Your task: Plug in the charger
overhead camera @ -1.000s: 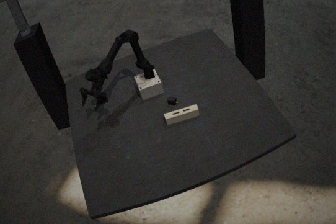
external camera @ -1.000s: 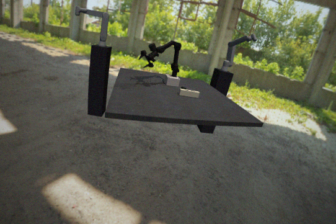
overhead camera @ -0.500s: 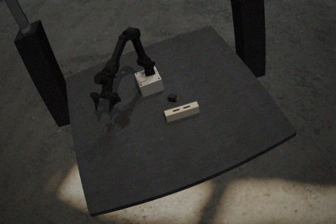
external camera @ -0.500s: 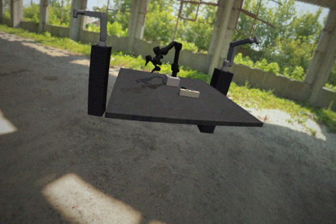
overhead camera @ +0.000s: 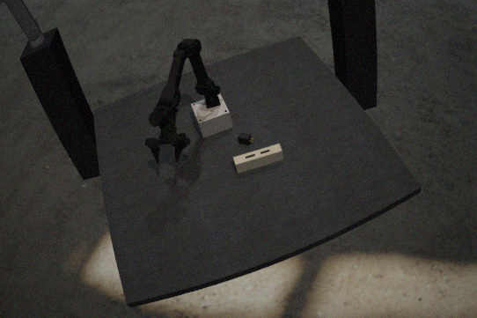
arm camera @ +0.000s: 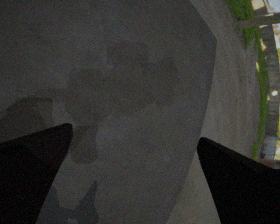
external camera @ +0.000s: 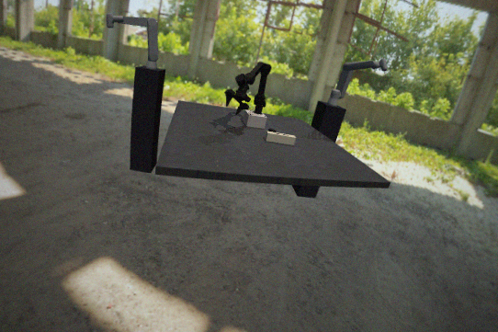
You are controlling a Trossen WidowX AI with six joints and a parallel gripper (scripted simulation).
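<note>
A small black two-prong charger (overhead camera: 245,138) lies on the dark table (overhead camera: 308,121), just behind the power strip. The white power strip (overhead camera: 258,158) (external camera: 280,138) lies flat with two slot outlets on top. My gripper (overhead camera: 166,154) (external camera: 232,97) (arm camera: 138,137) is open and empty. It points down above bare table, well to the left of the charger and strip. In the wrist view the two dark fingers, the table with its shadow and the ground, grass and building beyond it show; the charger and strip are out of that view.
The arm's white base block (overhead camera: 211,115) (external camera: 255,120) stands behind the charger. Two tall black posts with grey robot arms stand at the table's left and back right. The table edge (overhead camera: 273,259) is at the front.
</note>
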